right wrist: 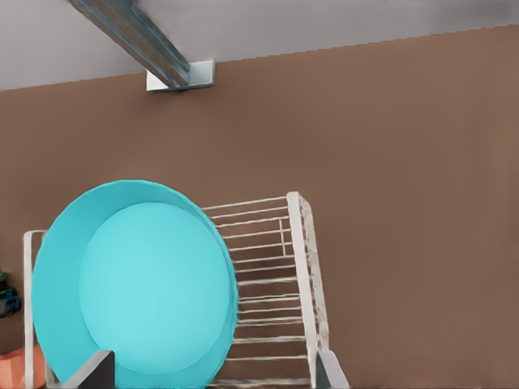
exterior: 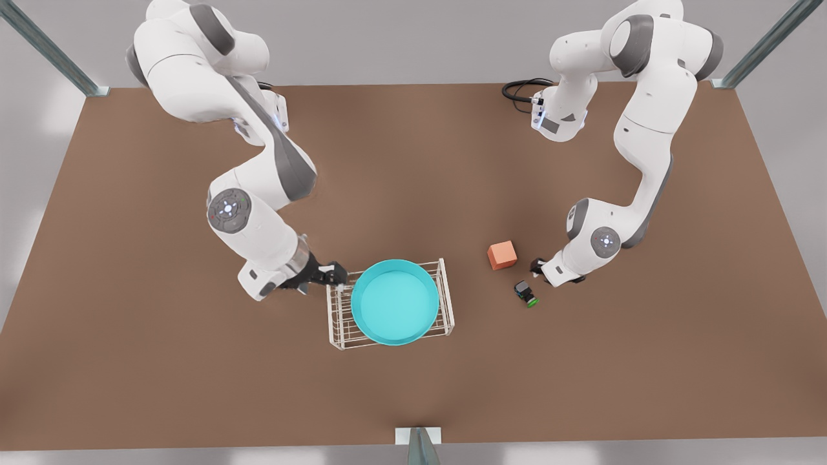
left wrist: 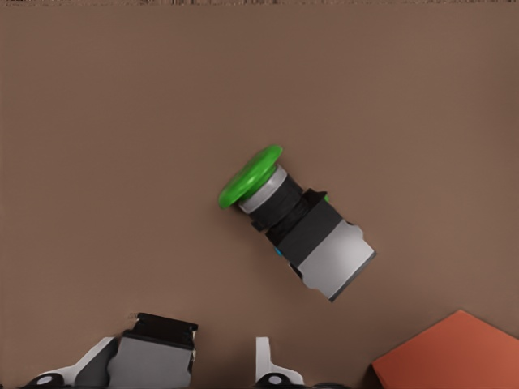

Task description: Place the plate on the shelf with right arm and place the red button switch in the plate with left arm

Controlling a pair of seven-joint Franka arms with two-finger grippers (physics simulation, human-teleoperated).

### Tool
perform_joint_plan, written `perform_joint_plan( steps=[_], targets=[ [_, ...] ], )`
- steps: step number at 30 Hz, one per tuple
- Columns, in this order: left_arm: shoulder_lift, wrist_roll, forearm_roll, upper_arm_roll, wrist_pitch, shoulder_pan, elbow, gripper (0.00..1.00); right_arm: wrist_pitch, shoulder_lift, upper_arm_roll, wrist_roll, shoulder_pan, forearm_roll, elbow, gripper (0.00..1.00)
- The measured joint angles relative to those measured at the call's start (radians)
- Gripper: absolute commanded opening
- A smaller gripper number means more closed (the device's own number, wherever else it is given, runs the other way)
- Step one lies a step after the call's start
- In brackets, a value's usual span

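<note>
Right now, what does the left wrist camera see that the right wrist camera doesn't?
Left wrist view, not right: the left gripper, fingers apart, and the grey body of the green-capped switch, lying on its side. Right wrist view, not left: the plate resting on the shelf, the open right gripper, and a metal post. Both: the brown table, the orange cube, and probably the green-capped switch, a sliver at the right wrist view's edge.

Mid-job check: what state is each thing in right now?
plate: flat on the shelf, empty.
shelf: upright, carrying the plate.
green switch: on its side on the table.
orange cube: resting on the table.
right gripper: open, at the shelf's end.
left gripper: open, low beside the cube.
</note>
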Motion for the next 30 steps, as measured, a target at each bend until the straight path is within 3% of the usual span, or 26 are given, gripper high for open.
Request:
perform_joint_plan(
  steps=[2, 4, 9, 22, 30],
  targets=[
    [0.0, 0.0, 0.003, 0.0, 0.003, 0.0, 0.0, 0.77, -0.105, -0.029, 0.011, -0.025, -0.132, 0.003, 0.031, 1.0],
    [0.0, 0.0, 0.005, 0.0, 0.005, 0.0, 0.0, 0.68, -0.189, -0.027, 0.012, -0.072, -0.287, -0.036, 0.031, 1.0],
    [-0.001, -0.001, 0.01, 0.0, 0.008, 0.0, -0.001, 0.59, -0.29, 0.168, 0.0, -0.159, -0.451, -0.117, 0.024, 1.0],
    [-0.017, -0.003, 0.023, 0.001, 0.008, 0.001, -0.001, 0.52, -0.363, 0.222, 0.0, -0.215, -0.407, -0.233, 0.017, 1.0],
    [-0.017, 0.0, 0.022, 0.007, 0.007, 0.009, -0.003, 0.6, -0.374, 0.226, 0.002, -0.221, -0.404, -0.245, 0.017, 1.0]
  ],
)
